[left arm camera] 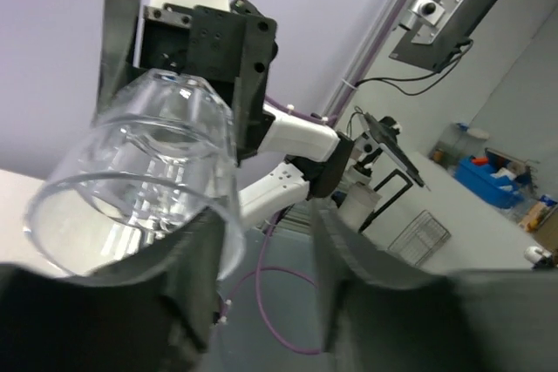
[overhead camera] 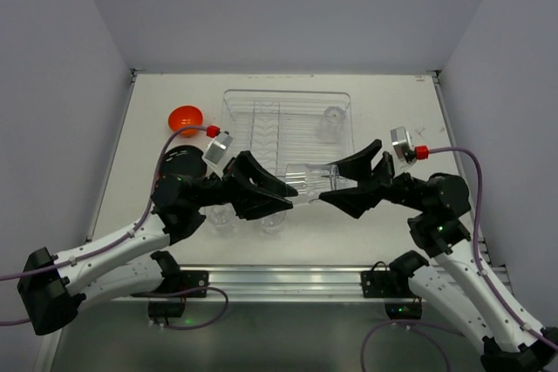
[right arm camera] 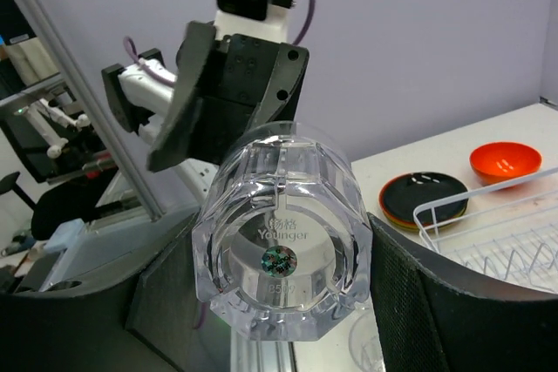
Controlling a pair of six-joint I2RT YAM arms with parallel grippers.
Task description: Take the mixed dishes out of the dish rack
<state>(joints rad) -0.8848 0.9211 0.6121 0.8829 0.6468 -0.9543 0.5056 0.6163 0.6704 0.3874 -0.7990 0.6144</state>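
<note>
A clear ribbed tumbler (overhead camera: 307, 178) hangs sideways in the air in front of the dish rack (overhead camera: 288, 102), between both grippers. My right gripper (overhead camera: 329, 183) is shut on its base end; in the right wrist view the tumbler (right arm camera: 283, 215) sits between both fingers (right arm camera: 410, 302). My left gripper (overhead camera: 292, 196) is open at the tumbler's mouth. In the left wrist view the tumbler (left arm camera: 148, 172) overlaps the left finger (left arm camera: 187, 267), and the gap between the fingers is empty. Another tumbler (overhead camera: 333, 117) stands in the rack's far right corner.
The orange bowl (overhead camera: 186, 118) sits on the table left of the rack, also in the right wrist view (right arm camera: 504, 161). A plate stack with black on top (right arm camera: 425, 198) lies near it, mostly hidden under my left arm from above. Two tumblers (overhead camera: 272, 220) stand beneath the left gripper.
</note>
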